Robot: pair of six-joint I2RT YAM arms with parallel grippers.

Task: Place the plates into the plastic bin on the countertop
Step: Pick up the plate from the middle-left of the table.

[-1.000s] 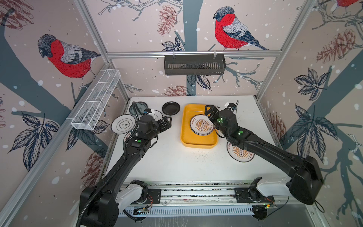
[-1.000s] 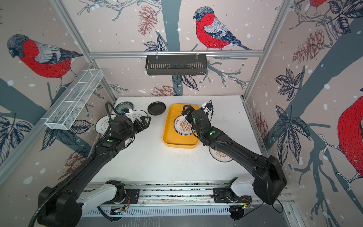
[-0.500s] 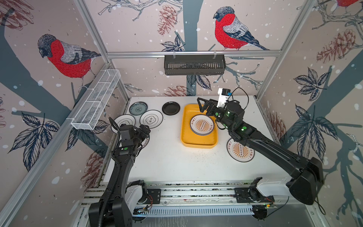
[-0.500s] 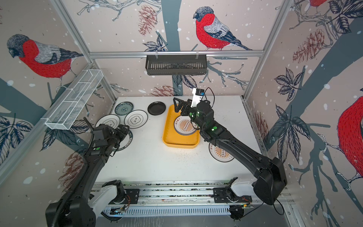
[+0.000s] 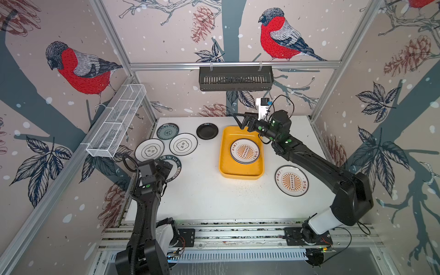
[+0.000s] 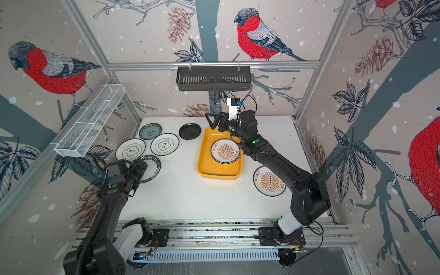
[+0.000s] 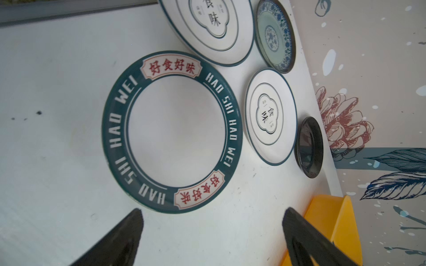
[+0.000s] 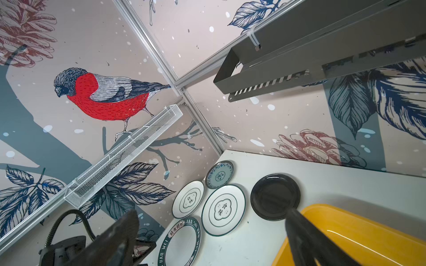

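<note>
My left jaws and right jaws stood wide, empty. A shallow left bite on the flat lettered-rim plate [image 7: 171, 131] might have shoved it into the flower-outline plate [image 7: 207, 30] just beside.

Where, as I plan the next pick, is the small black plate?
In both top views the small black plate lies at the back of the countertop, between the yellow bin and a flower-outline plate.

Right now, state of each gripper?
Left gripper: open, holding nothing, near the lettered plate.
Right gripper: open, holding nothing, near the bin far edge.
</note>
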